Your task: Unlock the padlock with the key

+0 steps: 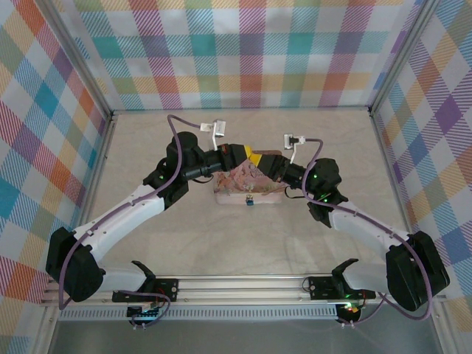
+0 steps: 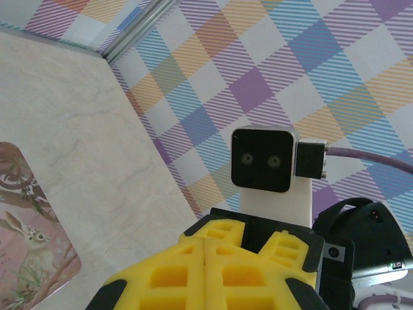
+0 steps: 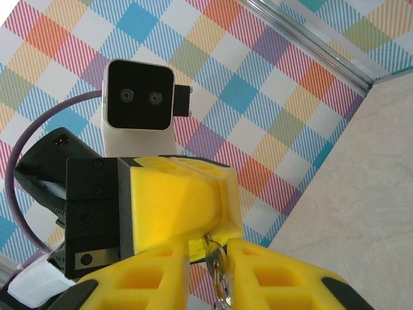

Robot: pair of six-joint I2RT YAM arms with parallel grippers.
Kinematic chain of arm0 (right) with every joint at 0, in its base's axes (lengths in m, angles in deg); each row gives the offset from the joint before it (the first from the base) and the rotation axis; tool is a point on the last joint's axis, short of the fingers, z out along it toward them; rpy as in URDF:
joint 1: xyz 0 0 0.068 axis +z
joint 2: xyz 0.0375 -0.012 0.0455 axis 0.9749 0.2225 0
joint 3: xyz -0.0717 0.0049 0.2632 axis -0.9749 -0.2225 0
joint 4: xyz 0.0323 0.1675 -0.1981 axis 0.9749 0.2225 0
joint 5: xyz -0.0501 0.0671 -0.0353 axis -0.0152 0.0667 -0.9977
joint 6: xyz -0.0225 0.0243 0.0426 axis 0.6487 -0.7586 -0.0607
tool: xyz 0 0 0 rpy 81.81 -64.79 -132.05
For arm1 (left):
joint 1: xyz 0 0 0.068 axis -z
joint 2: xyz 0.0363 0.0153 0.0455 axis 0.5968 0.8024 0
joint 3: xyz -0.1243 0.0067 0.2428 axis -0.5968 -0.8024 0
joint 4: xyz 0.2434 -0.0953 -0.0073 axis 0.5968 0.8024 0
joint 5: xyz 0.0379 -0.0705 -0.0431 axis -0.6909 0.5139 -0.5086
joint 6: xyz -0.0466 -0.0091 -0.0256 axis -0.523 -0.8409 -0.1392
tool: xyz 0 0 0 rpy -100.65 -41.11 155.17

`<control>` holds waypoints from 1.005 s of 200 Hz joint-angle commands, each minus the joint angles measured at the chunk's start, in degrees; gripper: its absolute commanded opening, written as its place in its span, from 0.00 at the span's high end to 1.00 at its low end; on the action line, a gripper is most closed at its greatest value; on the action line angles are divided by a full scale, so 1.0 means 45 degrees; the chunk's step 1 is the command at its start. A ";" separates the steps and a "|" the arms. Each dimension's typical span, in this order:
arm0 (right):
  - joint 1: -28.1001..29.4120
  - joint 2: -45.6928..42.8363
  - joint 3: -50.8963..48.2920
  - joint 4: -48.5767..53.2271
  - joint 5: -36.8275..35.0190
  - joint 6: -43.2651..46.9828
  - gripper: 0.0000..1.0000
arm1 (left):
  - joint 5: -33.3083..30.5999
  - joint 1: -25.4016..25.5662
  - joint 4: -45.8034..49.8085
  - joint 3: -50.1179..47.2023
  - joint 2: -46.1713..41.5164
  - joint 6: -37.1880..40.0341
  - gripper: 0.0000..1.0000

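Right end effector (image 3: 208, 253) narrowly pinches the tiny metal key (image 3: 219, 268), raised above the pink box (image 1: 247, 188). The left end effector (image 2: 205, 240) is closed just beside it, contents hidden. It looks light, hard and slippery, so grip its flat body.

Lab test cell: plaid-lined walls (image 1: 243, 51) w/ alu frame, beige tabletop (image 1: 243, 243), 2 bolted arms.

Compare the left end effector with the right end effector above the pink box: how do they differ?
The left end effector has yellow fingers pressed together along a seam; the right end effector has fingers slightly apart with a small metal piece in the gap. The left end effector reaches over the pink box from its left, the right end effector from its right. Both have yellow fingers, tips meeting.
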 commanded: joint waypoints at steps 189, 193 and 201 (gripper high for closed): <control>0.0127 -0.2424 -0.0256 0.2890 -0.0809 0.2306 1.00 | -0.0744 -0.0718 0.1351 -0.0454 -0.1901 0.0526 0.48; 0.0122 -0.2535 -0.0257 0.3079 -0.0875 0.2430 1.00 | -0.0811 -0.0729 0.1517 -0.0492 -0.1975 0.0585 0.47; 0.0105 -0.2751 -0.0255 0.3717 -0.1052 0.2640 1.00 | -0.0977 -0.0766 0.1877 -0.0596 -0.2113 0.0691 0.46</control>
